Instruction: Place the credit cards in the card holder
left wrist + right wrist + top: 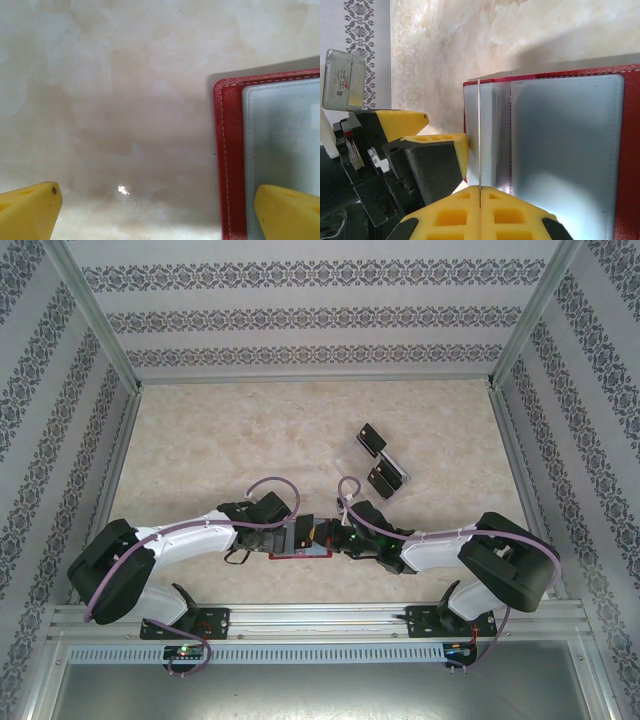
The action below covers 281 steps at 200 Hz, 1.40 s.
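Observation:
The red card holder (pixel 292 555) lies open on the table between both grippers, its greyish pockets (pixel 570 150) facing up. My right gripper (pixel 480 189) is shut on one credit card (pixel 479 135), seen edge-on as a thin line over the left pocket of the card holder (pixel 631 150). My left gripper (pixel 157 195) is open; one yellow finger (pixel 285 210) rests over the grey pocket of the card holder (pixel 227 150), the other (pixel 30 210) over bare table. Three more black credit cards (pixel 371 440) (pixel 388 478) sit in a clear rack. In the top view the left gripper (pixel 272 532) and right gripper (pixel 325 533) face each other.
The clear plastic rack (pixel 383 460) stands at the back right of the marble-look table (pixel 220 450). Patterned walls and metal frame posts (pixel 95 325) enclose the table. The left gripper's fingers (pixel 452 145) sit close beside the held card in the right wrist view.

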### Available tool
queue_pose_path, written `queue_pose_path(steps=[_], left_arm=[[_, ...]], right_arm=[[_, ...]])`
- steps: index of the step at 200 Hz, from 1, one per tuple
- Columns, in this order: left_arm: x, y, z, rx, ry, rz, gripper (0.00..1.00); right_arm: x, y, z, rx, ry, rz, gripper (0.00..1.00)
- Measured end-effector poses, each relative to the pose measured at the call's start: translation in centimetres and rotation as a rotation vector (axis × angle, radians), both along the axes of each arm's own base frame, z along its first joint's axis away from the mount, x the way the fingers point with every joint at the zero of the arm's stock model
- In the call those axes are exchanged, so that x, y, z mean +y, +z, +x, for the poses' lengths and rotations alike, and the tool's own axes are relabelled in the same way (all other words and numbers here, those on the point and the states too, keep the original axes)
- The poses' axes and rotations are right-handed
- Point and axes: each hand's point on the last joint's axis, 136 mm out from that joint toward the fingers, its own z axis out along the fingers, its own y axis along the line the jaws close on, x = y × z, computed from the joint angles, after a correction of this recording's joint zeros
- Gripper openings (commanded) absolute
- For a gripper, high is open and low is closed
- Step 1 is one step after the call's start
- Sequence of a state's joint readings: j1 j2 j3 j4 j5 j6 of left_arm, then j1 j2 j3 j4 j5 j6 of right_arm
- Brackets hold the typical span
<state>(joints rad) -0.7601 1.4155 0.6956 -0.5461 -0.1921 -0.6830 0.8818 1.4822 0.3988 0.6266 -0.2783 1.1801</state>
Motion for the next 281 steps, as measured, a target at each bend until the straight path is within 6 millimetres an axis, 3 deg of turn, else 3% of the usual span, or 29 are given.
queue_pose_path(steps=[68,281], left_arm=[[0.0,0.0,0.0,-0.001,0.002,-0.002,1.00],[0.0,0.0,0.0,-0.004,0.003,-0.007,1.00]], right_arm=[[-0.6,-2.0,-0.5,0.028,0.000,-0.031,0.00],[0.6,-3.6,-0.4,0.101,0.050,0.010,0.00]])
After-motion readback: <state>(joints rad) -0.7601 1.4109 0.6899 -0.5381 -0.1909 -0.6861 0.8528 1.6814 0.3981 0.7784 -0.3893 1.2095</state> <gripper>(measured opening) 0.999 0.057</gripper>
